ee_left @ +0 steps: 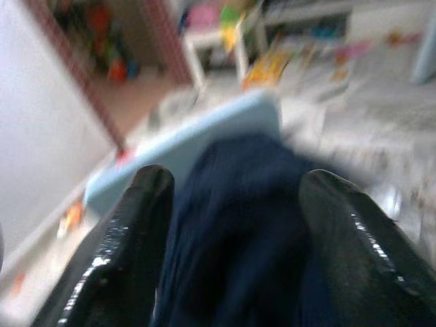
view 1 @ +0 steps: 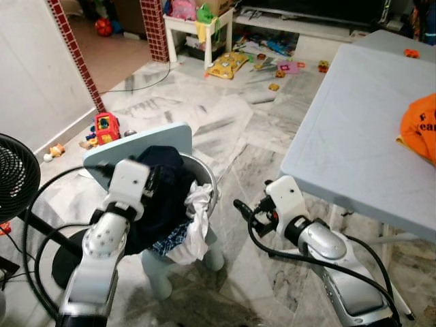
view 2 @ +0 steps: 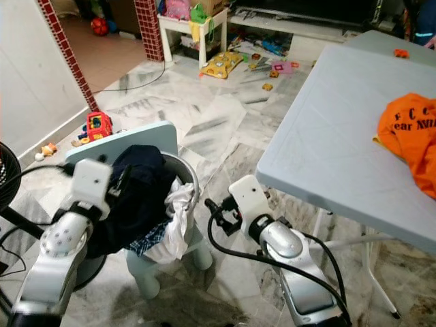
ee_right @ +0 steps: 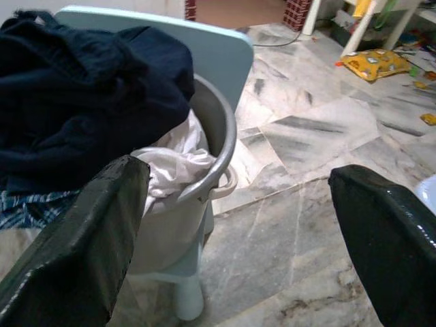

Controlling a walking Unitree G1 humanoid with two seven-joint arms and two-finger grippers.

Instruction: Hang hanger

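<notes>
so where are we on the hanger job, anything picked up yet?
Done: nothing visibly; I can't spot a hanger, and the orange T-shirt lies on the grey table. In hand: neither pincer holds anything. The left pincer is open at the dark navy garment heaped in the grey metal basin on the pale blue chair; the right pincer is open, beside the basin. Left: grasp, then hang.

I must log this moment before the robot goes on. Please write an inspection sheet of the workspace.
Surface: grey table, bare except orange shirt and a small toy.
Job's things: no hanger seen; basin of clothes on a pale blue chair, navy garment on top.
Clutter: toys across the marble floor.
Grippers: left pincer open at the navy garment; right pincer open, beside the basin.
Cables: black cable looped at right arm.
Surroundings: fan, brick pillar.
</notes>
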